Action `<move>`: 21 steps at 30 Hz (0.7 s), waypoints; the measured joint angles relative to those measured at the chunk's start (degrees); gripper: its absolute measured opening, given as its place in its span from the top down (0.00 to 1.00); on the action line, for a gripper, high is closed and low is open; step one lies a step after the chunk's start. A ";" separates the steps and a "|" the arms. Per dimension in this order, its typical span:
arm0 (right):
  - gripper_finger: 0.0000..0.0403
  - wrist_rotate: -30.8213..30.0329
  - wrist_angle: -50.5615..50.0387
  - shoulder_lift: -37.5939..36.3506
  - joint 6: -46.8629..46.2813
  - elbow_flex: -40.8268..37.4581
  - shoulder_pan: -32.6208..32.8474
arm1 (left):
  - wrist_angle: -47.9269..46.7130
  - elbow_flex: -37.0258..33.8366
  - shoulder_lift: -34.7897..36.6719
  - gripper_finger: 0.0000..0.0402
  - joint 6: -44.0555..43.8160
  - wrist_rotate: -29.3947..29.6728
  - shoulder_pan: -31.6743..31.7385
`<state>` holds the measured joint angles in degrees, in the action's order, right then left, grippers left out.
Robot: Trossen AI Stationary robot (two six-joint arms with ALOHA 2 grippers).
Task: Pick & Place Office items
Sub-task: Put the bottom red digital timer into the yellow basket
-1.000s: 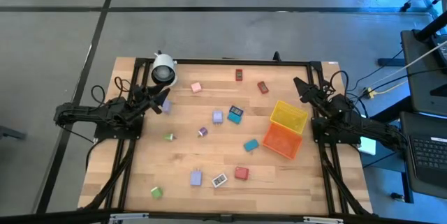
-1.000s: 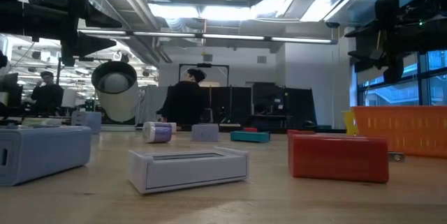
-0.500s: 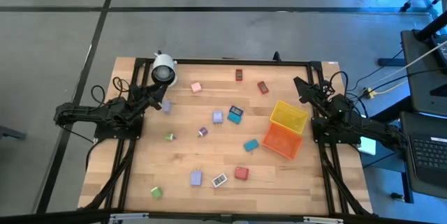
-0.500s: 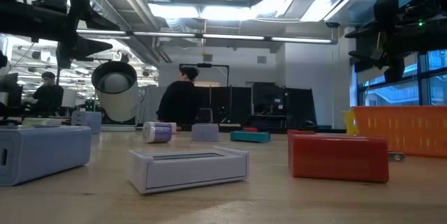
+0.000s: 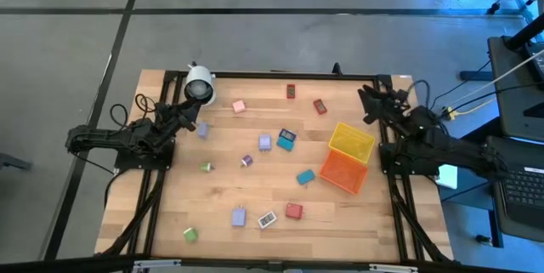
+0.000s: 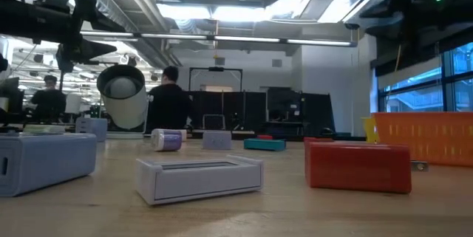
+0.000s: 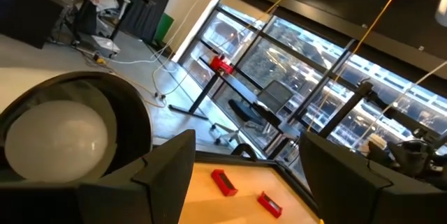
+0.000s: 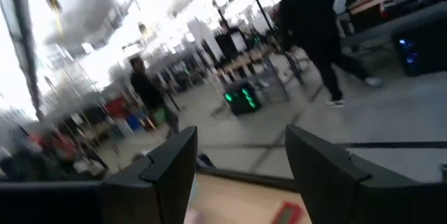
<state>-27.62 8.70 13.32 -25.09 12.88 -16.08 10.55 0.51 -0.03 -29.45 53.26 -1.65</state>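
Observation:
The office items lie scattered on the wooden table [image 5: 170, 222]: a pink block [image 5: 239, 106], two red pieces [image 5: 291, 92] [image 5: 320, 106], a blue block [image 5: 286, 139], a teal block [image 5: 305, 177], green blocks [image 5: 206, 167] [image 5: 189, 234], lavender blocks [image 5: 266, 143] [image 5: 239, 217], a white piece [image 5: 267, 219] and a red block [image 5: 294, 212]. My left gripper [image 5: 191, 118] [image 7: 248, 182] is open, above the table just left of another lavender block [image 5: 202, 129], which rests flat on the wood. My right gripper [image 5: 371, 99] [image 8: 241, 182] is open, raised near the far right corner, holding nothing.
A white cylinder with a dark face [image 5: 199, 84] [image 7: 56, 133] stands just beyond my left gripper. A yellow bin [image 5: 351, 141] and an orange bin [image 5: 343, 171] sit on the right half. People move about in the room behind the table [image 6: 168, 100].
My right gripper has risen and tipped upward, moving a little toward the far edge; it is now higher in the low view. My left gripper has drawn back slightly from the lavender block, which stays put on the table.

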 joint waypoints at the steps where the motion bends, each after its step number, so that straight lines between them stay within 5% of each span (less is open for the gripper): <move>1: 0.45 0.00 0.04 2.04 0.05 0.34 0.00 | 0.00 -0.02 0.00 0.37 0.00 0.15 -0.02; 14: 0.45 -0.94 4.02 35.83 -2.99 8.64 0.00 | 0.07 -0.02 0.00 0.37 -1.36 0.12 -0.02; 21: 0.45 -8.15 -9.78 54.64 -8.56 22.37 -1.55 | 0.04 -0.01 0.00 0.37 -1.33 0.10 -0.02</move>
<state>-35.76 -1.07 67.96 -33.64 35.25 -17.62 10.59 0.50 -0.03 -30.79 53.36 -1.67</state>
